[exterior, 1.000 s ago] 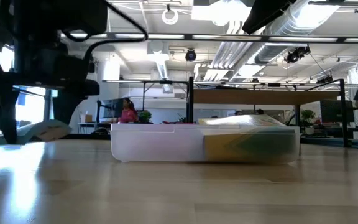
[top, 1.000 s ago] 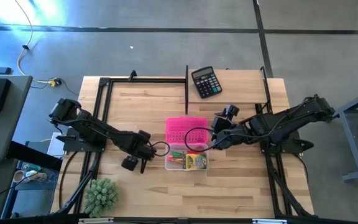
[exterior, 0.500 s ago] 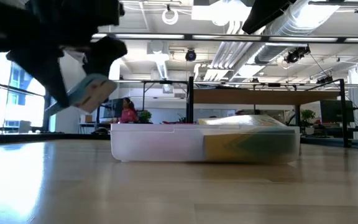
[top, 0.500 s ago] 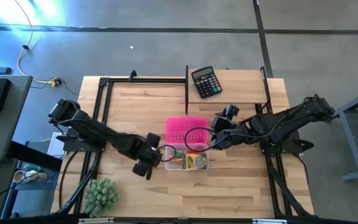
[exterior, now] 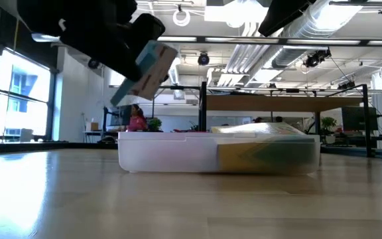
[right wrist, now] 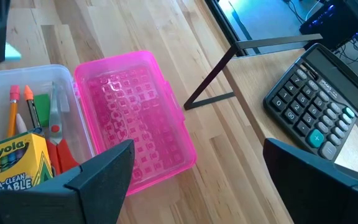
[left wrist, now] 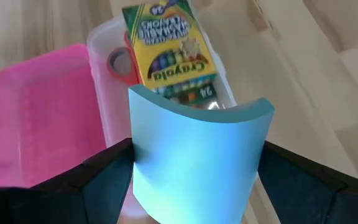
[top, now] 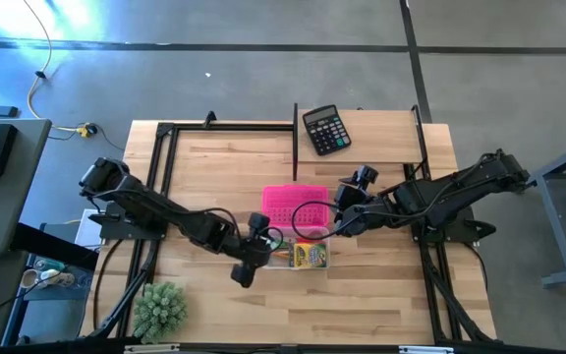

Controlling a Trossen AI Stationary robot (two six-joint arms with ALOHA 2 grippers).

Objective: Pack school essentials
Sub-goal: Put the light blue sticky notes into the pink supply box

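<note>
Clamped across the light-blue notepad (left wrist: pixel 194 158) by the left gripper (top: pixel 248 258), pad bowed between the jaws, raised just beside the clear case (exterior: pixel 178 156); light, floppy, likely best pinched near an edge; right gripper (top: pixel 343 222) parked open by the pink lid (right wrist: pixel 135 118).

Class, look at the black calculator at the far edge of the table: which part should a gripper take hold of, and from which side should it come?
Judging from the high view, the black calculator lies flat, face up and slightly askew, with nothing touching it. Probably best: descend from straight above and pinch across its two long side edges, the narrower span, turning the gripper to match its skew.
</note>
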